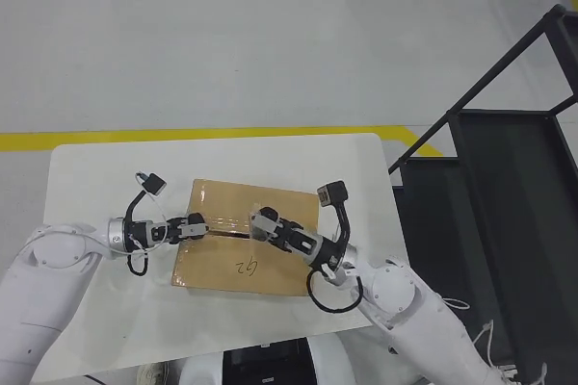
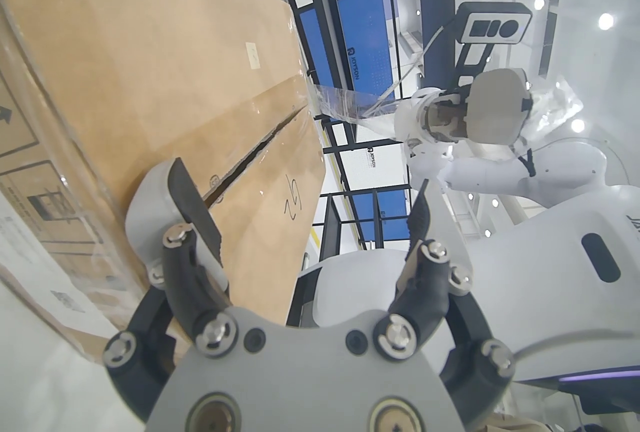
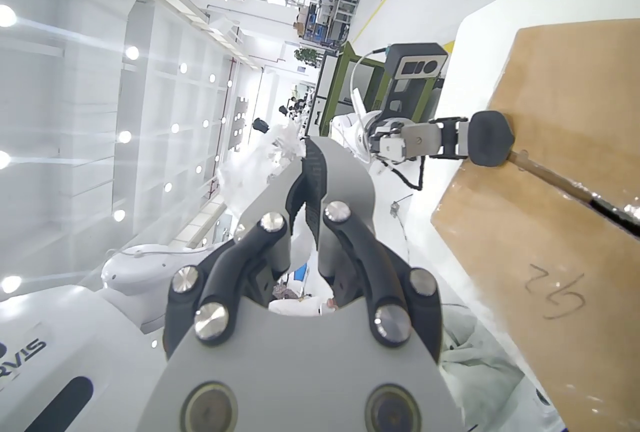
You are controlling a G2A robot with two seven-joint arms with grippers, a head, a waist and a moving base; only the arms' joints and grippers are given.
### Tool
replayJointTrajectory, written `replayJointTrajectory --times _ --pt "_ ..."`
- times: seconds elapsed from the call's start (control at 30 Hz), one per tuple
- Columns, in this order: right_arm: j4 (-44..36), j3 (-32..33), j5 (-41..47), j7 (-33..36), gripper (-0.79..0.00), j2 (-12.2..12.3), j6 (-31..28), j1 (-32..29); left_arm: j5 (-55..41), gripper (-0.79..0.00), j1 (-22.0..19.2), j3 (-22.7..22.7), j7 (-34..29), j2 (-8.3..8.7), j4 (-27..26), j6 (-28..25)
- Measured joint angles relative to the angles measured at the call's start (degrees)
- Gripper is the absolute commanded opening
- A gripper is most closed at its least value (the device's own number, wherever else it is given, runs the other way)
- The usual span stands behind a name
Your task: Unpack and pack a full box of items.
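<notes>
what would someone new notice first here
A closed cardboard box sits in the middle of the white table. A strip of clear tape is lifted off its top seam and stretches to the shut right gripper. The open left gripper sits at one end of that seam.

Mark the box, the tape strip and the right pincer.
box (image 1: 212, 265): top view, top flap.
tape strip (image 2: 342, 100): left wrist view, stretched middle.
right pincer (image 3: 311, 149): right wrist view, between shut fingertips.
</notes>
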Motion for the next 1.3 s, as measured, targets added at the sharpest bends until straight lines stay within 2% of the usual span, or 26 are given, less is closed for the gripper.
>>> replayJointTrajectory --times 0.43,0.67,1.3 --pt "7.08 -6.17 -4.38 -9.19 -0.785 -2.29 -0.60 4.63 -0.44 0.000 0.65 -0.58 -0.37 0.03 -0.48 0.08" --pt "10.60 -9.05 -10.37 -15.31 -0.785 -3.60 -0.42 6.59 -0.70 0.000 1.01 -0.89 -0.76 0.06 -0.46 0.10" --pt "20.77 -14.94 -16.89 -22.49 -0.785 -7.16 0.31 11.76 -1.28 0.000 1.54 -1.73 -1.73 0.13 -0.49 -0.21"
